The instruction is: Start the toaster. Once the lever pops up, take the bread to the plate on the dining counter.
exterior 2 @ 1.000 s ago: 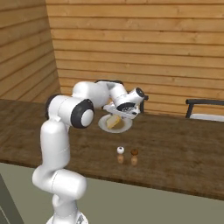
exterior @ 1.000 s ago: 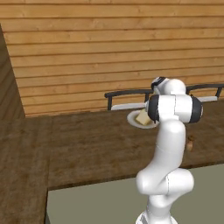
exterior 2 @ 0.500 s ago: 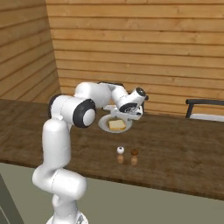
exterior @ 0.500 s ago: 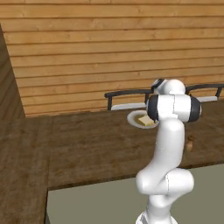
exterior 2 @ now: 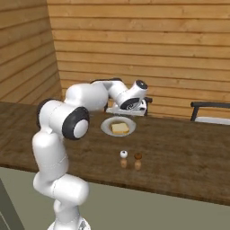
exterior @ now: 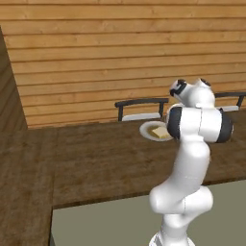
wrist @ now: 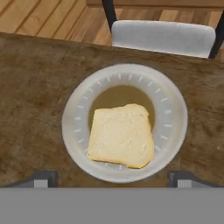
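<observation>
The bread lay flat on the plate, a little toward the plate's near side in the hand view, its rounded top pointing to the right. It sat wholly inside the rim, which reads as a deliberate set-down rather than a drop: the slice was level, not propped on the lip. The plate itself stood close to the far edge of the desk, just in front of a grey-seated chair pushed up on the other side (a sensible spot for a diner, and well apart from anything it could knock).

In the right base view the plate carried the bread, and two small shakers, one white and one brown, stood nearer the robot's edge of the desk, clear of the plate. The left base view showed the plate and the bread partly behind the arm.

The gripper hung above the plate, aimed down at it. Its fingers stood spread wide, one tip at each lower corner of the hand view, outside the plate's outline. They held nothing and touched neither bread nor plate. By the look of it the delivery was done, and what remained was for the arm to draw clear without disturbing the slice.
</observation>
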